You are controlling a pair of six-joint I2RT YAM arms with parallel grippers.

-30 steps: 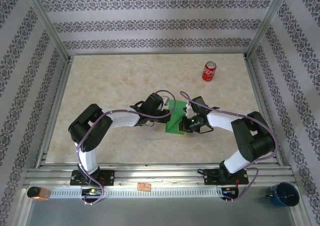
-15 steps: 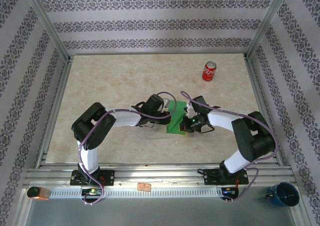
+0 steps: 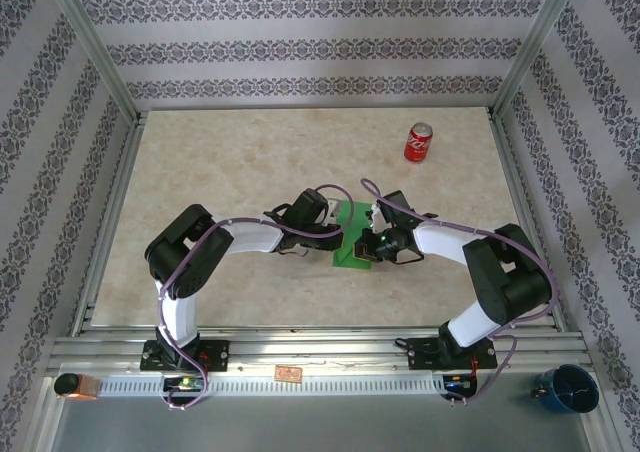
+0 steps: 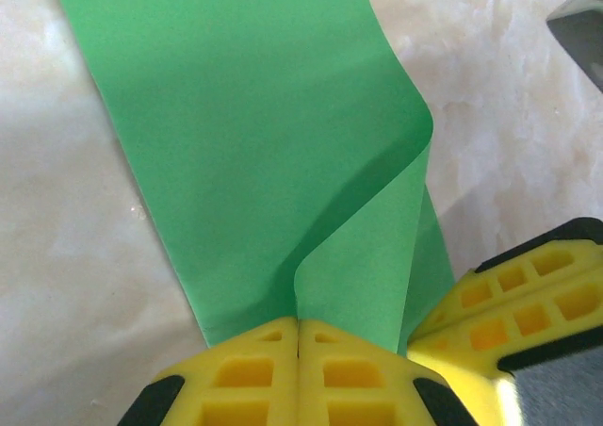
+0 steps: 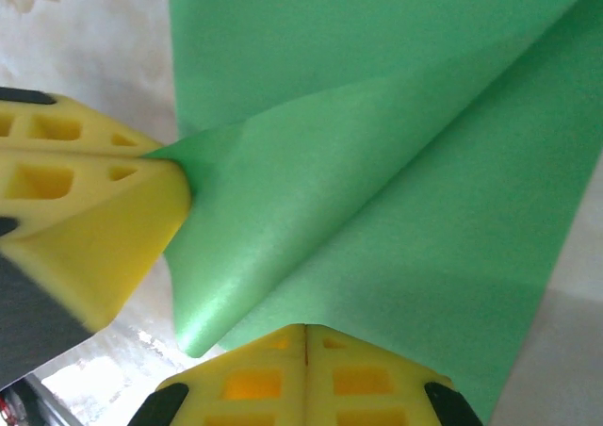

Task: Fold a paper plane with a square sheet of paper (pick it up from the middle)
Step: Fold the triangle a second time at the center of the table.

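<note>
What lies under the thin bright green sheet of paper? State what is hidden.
The pale marbled tabletop shows around the thin bright green sheet of paper, whose lower layer lies on it while a flap curls up. The surface directly beneath is covered.

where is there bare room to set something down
Bare: the far-left stretch of the beige marble-look tabletop, left of the red soda can; also the near strip along the aluminium front rail. Crowded: centre, where left fingers and right fingers pinch the bright green paper sheet.
</note>
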